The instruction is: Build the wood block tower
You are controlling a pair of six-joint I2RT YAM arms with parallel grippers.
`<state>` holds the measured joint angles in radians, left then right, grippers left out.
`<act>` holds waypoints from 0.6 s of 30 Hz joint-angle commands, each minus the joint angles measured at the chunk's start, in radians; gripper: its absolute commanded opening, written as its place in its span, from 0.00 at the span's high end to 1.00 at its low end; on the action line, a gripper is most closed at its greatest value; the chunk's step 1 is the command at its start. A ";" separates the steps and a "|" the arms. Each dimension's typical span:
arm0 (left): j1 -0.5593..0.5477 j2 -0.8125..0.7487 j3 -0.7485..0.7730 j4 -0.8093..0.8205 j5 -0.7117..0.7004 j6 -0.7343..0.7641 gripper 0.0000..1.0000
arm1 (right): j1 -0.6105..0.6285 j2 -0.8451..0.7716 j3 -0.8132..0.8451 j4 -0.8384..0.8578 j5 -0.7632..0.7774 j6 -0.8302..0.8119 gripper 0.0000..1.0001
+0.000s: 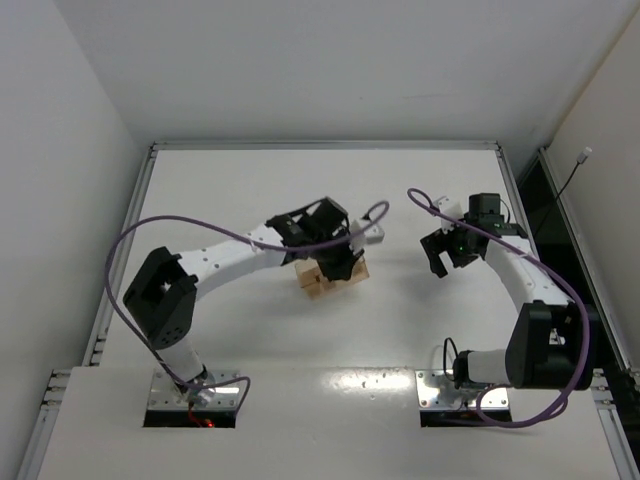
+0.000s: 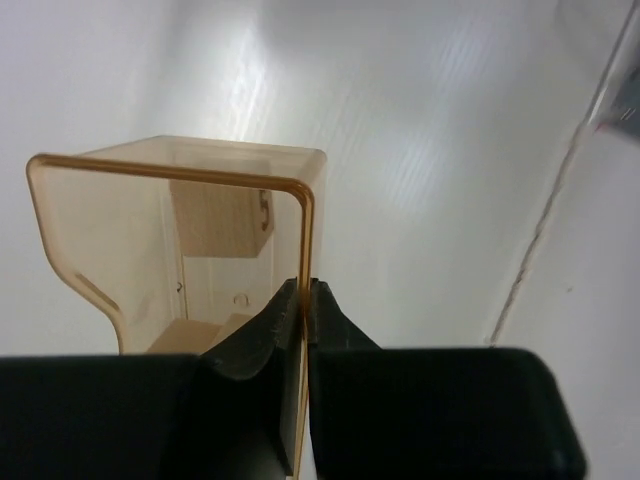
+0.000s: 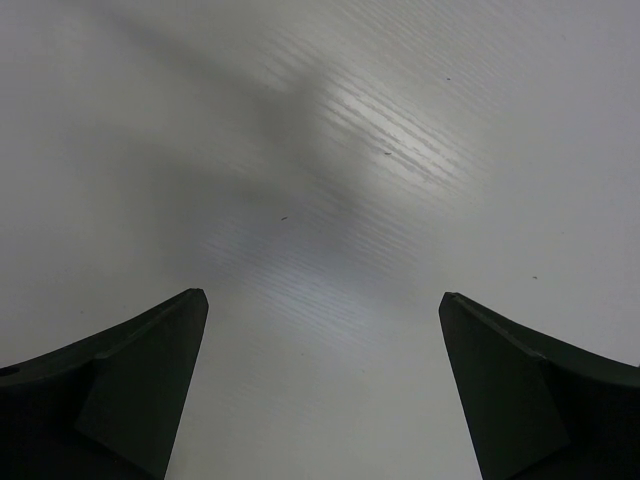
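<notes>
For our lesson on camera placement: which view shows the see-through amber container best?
The left wrist view. The amber container is close: rim, walls and wood blocks inside, with the left gripper shut on one wall. The top external view shows only a tan patch under that gripper. The right wrist view shows none of it.

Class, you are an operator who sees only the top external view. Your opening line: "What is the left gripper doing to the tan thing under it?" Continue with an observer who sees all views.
Observer: The left gripper is shut on one thin wall of a translucent amber container.
Operator: Is anything in it?
Observer: Yes, a light wooden block shows inside.
Operator: And the right gripper?
Observer: Open, with only bare white table between its fingers.
</notes>
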<state>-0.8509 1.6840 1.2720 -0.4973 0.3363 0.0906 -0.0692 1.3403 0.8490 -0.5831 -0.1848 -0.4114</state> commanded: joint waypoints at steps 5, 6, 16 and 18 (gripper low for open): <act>0.211 0.152 0.198 -0.023 0.552 -0.164 1.00 | 0.006 0.002 -0.010 0.006 -0.027 0.045 0.02; 0.232 0.173 0.198 -0.008 0.611 -0.184 1.00 | 0.006 0.002 -0.010 0.006 -0.027 0.045 0.02; 0.392 0.422 0.156 0.120 1.232 -0.242 1.00 | -0.003 0.053 0.039 -0.014 -0.038 0.072 0.03; 0.411 0.554 0.330 -0.295 1.287 0.254 1.00 | -0.003 0.072 0.039 -0.014 -0.038 0.082 0.03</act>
<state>-0.4461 2.1593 1.4540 -0.4751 1.3048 -0.1120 -0.0696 1.3975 0.8429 -0.5961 -0.1959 -0.3614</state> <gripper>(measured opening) 0.010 0.970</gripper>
